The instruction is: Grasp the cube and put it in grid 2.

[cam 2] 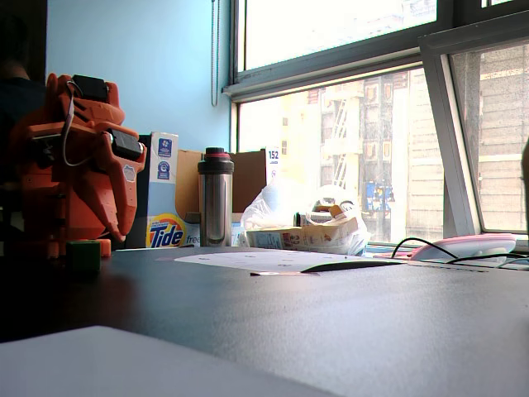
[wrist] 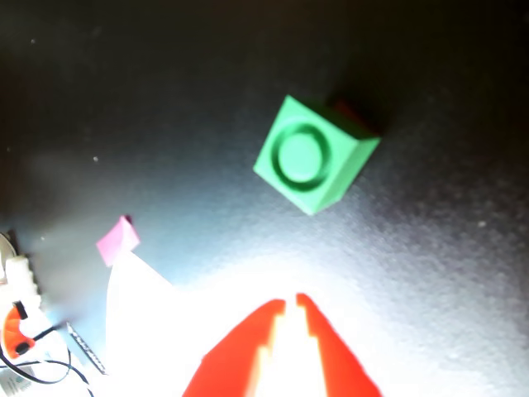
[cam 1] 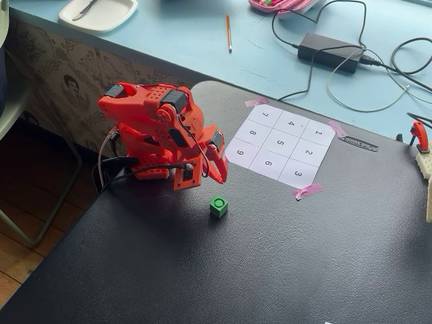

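The green cube [cam 1: 218,206] stands on the black mat, stud up, a little in front of the arm. It also shows in the other fixed view [cam 2: 83,255] and in the wrist view [wrist: 314,155]. My red gripper [cam 1: 221,177] hangs above and just behind the cube, apart from it. In the wrist view the gripper [wrist: 290,299] has its fingertips almost together with nothing between them. Grid 2 [cam 1: 309,152] is a white square in the right column of the numbered sheet, to the right of the gripper. It is too washed out to read in the wrist view.
Pink tape scraps [cam 1: 307,190] hold the sheet's corners; one shows in the wrist view [wrist: 118,240]. A power adapter [cam 1: 331,49] with cables, a pencil [cam 1: 229,32] and a white tray [cam 1: 98,13] lie on the blue table behind. A red clamp [cam 1: 419,135] stands at the right edge.
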Controlling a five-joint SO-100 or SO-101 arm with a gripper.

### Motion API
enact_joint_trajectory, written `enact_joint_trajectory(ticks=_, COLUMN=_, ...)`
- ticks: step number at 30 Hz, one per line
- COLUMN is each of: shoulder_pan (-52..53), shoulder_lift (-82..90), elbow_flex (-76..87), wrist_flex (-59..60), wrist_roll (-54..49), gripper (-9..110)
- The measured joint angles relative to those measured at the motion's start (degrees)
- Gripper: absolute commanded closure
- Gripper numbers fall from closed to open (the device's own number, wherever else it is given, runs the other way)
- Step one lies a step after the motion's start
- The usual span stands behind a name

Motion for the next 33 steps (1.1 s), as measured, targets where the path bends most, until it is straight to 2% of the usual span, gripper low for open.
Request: enact_joint_trajectory(ticks=33, shoulder_pan=-1.0, shoulder_lift=0.0, elbow_flex=0.0, wrist_flex=0.0, wrist_roll=0.0, gripper=101)
